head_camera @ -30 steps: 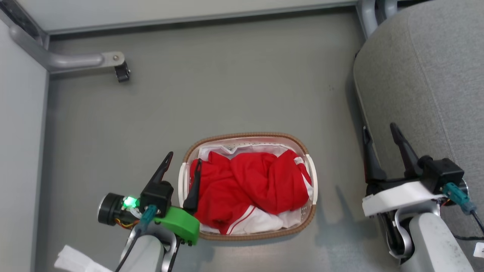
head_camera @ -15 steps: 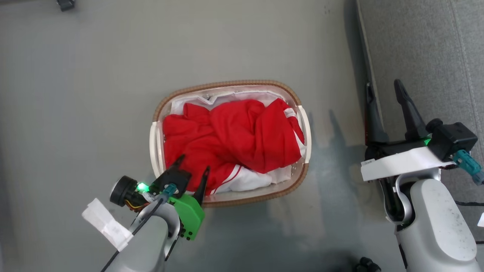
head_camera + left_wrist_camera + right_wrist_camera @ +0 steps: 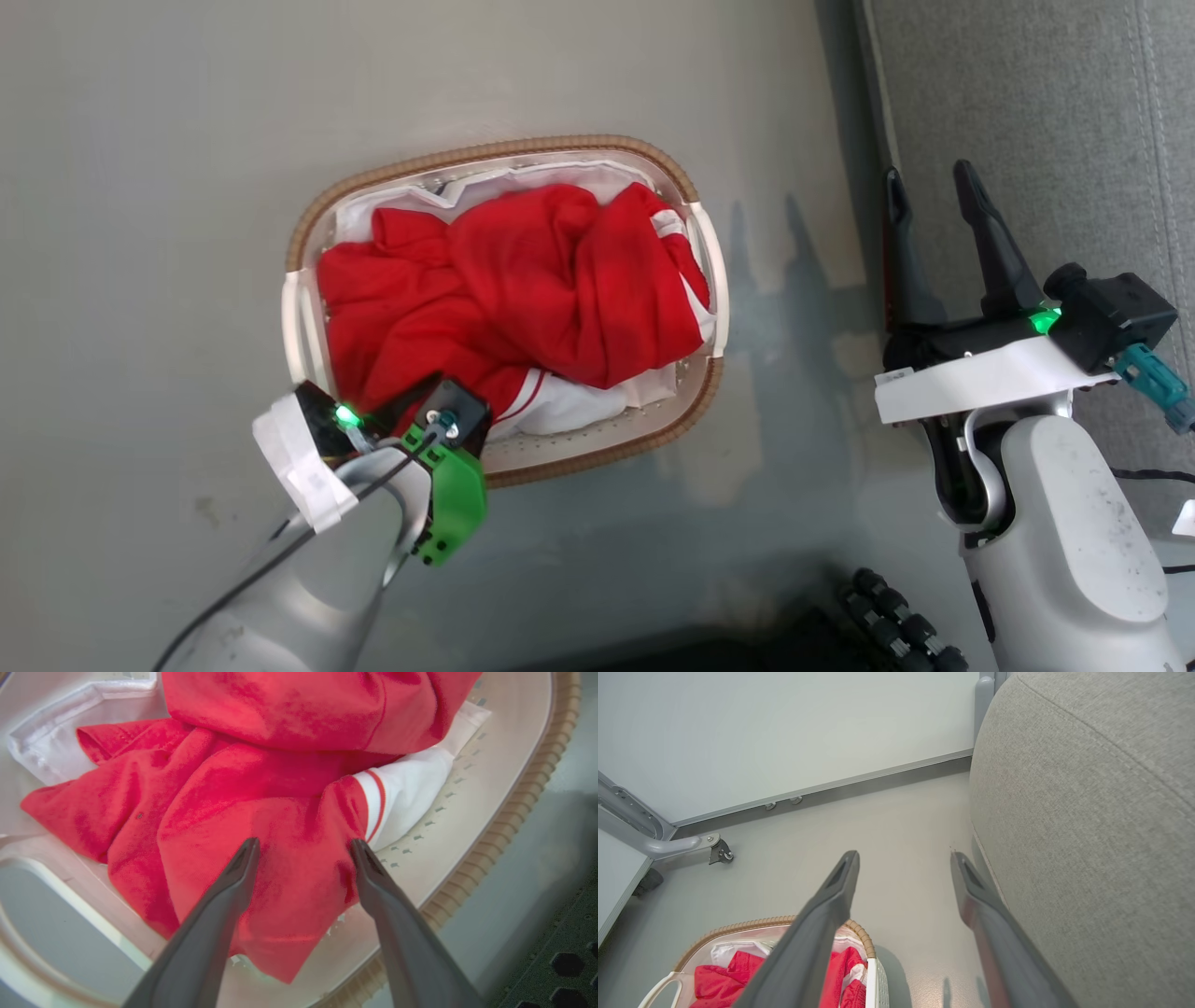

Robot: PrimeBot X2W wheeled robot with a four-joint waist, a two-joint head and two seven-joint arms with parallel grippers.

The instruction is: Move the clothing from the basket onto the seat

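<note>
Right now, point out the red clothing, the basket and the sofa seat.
clothing [image 3: 523,280], head view, middle of the red heap.
basket [image 3: 560,143], head view, brown woven rim.
seat [image 3: 1087,812], right wrist view, grey upholstered side.

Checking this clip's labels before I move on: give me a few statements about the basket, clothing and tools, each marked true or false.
1. The clothing lies in the basket. True.
2. The left tool is shut on the clothing. False: its jaws stand open over the red fabric.
3. The right tool holds a garment. False: it is open and empty, beside the seat.
4. The basket stands on the floor. True.
</note>
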